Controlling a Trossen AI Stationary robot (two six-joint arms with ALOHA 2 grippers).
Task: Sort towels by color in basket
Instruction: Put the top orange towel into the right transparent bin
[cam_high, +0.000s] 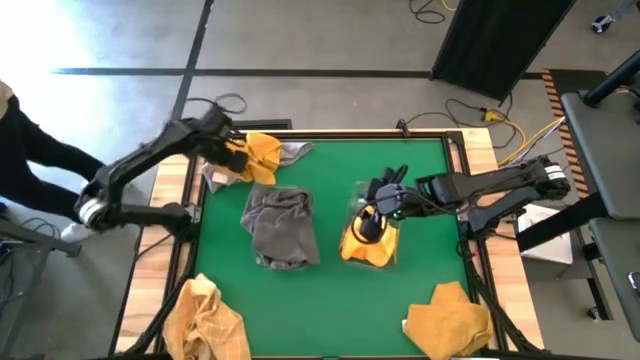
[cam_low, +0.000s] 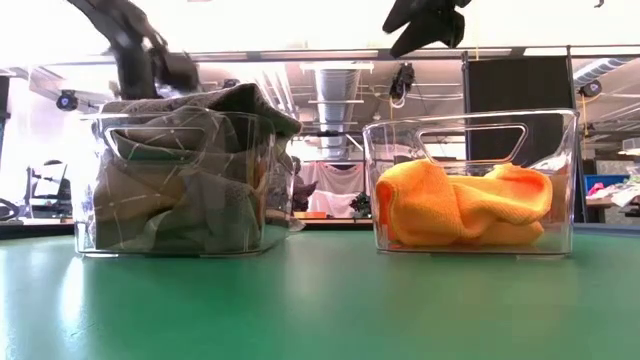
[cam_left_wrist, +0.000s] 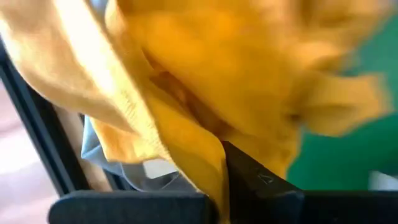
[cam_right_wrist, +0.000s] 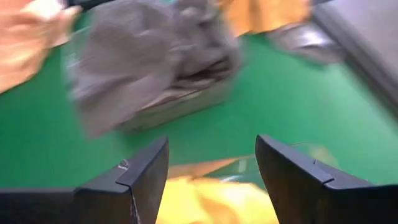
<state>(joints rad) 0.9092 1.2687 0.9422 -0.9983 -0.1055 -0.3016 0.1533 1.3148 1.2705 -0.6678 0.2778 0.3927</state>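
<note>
The left claw (cam_high: 232, 152) sits at the far left corner of the green desk (cam_high: 330, 280), its fingers pinched together on a fold of a crumpled mustard-yellow cloth towel (cam_high: 262, 152). In the left wrist view the yellow fabric (cam_left_wrist: 205, 81) drapes over and around one dark finger (cam_left_wrist: 258, 177), with a pale grey towel (cam_left_wrist: 124, 171) lying just beneath it, touching the yellow one. That grey cloth (cam_high: 296, 150) pokes out beyond the yellow heap on the side away from the claw.

The right claw (cam_high: 383, 193) hovers with its fingers spread apart and nothing between them, directly above a clear plastic basket (cam_low: 470, 185) holding orange-yellow towels (cam_low: 460, 205). Beside that basket, toward the left claw, a second clear plastic basket (cam_low: 185, 185) is stuffed with grey-brown towels (cam_high: 282, 225) that spill above its rim. Farther out, at the near edge of the desk, two more mustard-yellow towels lie loose: one at the near left corner (cam_high: 208, 318), one near the right corner (cam_high: 452, 318).

The towels look soft, light and floppy, so a pinch will likely lift only a fold while the rest trails and may drag the neighbouring grey cloth along. A raised ridge or bunched crest is probably the best place to grip; a flat edge would likely slip. Nothing here seems fragile, and the terry surface should give good friction.
</note>
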